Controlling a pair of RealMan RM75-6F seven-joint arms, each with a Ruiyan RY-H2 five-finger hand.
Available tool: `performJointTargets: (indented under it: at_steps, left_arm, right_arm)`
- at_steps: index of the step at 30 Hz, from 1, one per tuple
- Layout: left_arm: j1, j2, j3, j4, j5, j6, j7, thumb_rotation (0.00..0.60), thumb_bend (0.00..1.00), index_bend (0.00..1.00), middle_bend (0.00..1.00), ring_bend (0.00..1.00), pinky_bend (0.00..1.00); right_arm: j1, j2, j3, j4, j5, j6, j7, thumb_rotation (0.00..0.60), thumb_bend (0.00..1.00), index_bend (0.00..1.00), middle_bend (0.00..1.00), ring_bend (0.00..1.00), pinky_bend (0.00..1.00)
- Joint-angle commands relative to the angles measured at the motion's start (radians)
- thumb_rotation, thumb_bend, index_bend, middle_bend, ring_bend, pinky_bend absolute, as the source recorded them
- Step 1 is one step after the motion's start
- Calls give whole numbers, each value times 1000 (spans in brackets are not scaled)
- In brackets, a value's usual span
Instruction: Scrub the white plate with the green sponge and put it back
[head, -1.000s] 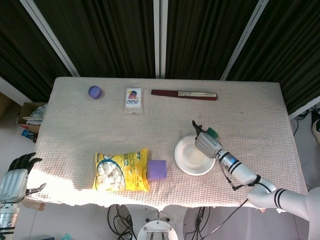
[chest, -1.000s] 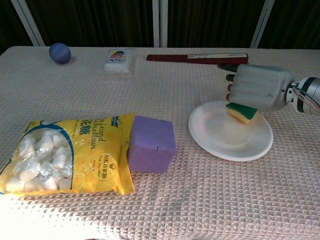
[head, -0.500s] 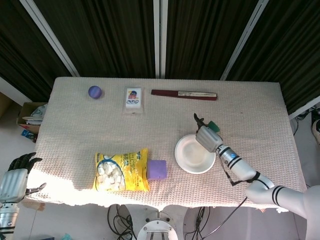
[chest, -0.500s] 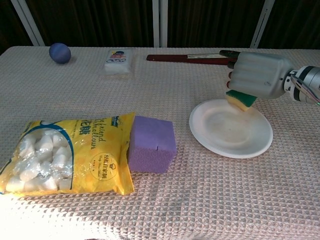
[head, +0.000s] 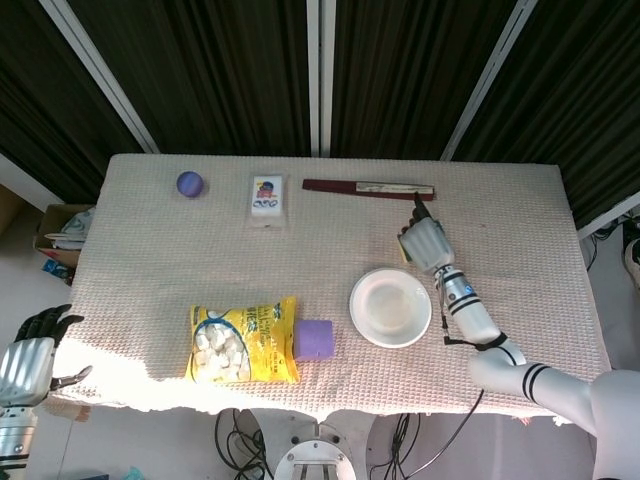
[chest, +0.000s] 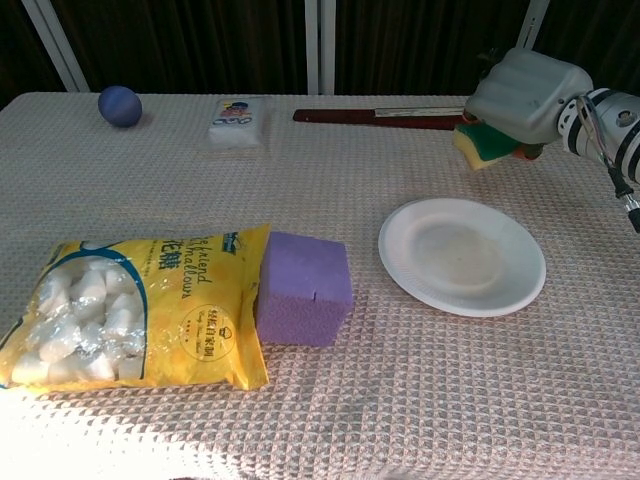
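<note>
The white plate lies flat on the table's right half with nothing on it. My right hand hovers beyond the plate's far edge, above the cloth, and grips the green and yellow sponge. In the head view the hand hides the sponge. My left hand hangs off the table's near left corner, holding nothing, with its fingers apart.
A purple foam block and a yellow snack bag lie left of the plate. At the far edge are a dark red flat stick, a small white packet and a blue ball.
My right hand has lifted the sponge off the plate and carried it up and away toward the far side. The plate now lies uncovered. The left hand has stayed put.
</note>
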Motion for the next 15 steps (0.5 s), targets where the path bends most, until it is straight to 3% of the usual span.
performJointTargets:
  at_steps: [1,3,6,9,15]
  left_arm:
    - [2,4,0,-4,-1,2,3,600,64,255,134,107,137]
    - [3,4,0,-7,-3,2,5,600,64,255,134,108,137]
    - [2,4,0,-8,-6,-1,6,600,64,255,133,108,138]
    - [-1,2,-2,-8,-6,-5,6,600,64,255,133,107,137]
    - [-14,4,-9,-11,3,-10,10,600,64,255,134,108,137]
  right_arm:
    - [25,-52,38,33,92,-27,-5,600,320,273,338,146,0]
    - [31,-57,42,21,135,-37,-13,600,275,110,258,82,0]
    - [30,-47,41,-12,185,-45,-22,600,230,4,151,10,0]
    - [22,-13,31,-74,214,-25,-31,600,188,0,77,0,0]
    - [-48,127,1,-278,168,84,47,600,141,0,51,0,0]
